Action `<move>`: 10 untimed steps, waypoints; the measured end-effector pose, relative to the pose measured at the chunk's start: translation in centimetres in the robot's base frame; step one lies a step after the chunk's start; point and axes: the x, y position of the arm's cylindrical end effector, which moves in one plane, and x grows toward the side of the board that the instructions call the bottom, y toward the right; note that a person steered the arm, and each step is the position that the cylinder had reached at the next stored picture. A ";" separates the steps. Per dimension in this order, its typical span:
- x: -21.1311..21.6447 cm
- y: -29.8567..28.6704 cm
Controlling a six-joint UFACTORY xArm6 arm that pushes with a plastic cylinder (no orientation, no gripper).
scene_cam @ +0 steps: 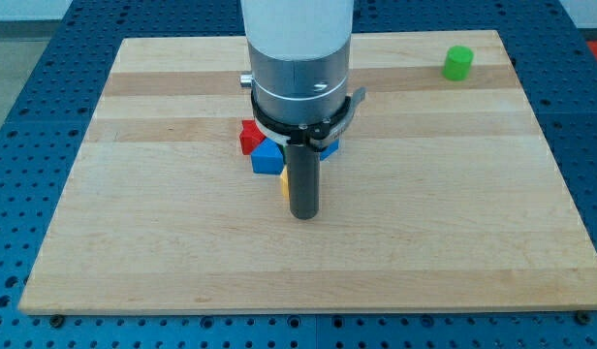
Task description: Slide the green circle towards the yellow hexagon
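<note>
- While the arm [298, 58] hangs over the middle of the wooden board [163, 242], my tip [302, 215] rests on the board surface near its centre, slightly toward the view's bottom of the block cluster.
- At the arm's end is only a straight dark rod [302, 179]; it carries no jaws, so nothing about it can spread, press together or pinch, and it holds nothing.
- Just beside the rod on the view's left sit 3 visible blocks: a red block [248, 137], a blue block [267, 157] touching it on the side toward the view's bottom, and a sliver of a yellow block [283, 183] pressed against the rod's left side.
- Most of the yellow block is hidden behind the rod, so I cannot tell its shape.
- A second bit of blue [329, 148] shows on the rod's right, under the arm's collar; its shape is hidden.
- Well apart from all this, the green circle [458, 63] stands alone near the board's top right corner.
- My tip is far from the green circle and touches none of its sides.
</note>
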 end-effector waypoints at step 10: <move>-28.4 27.0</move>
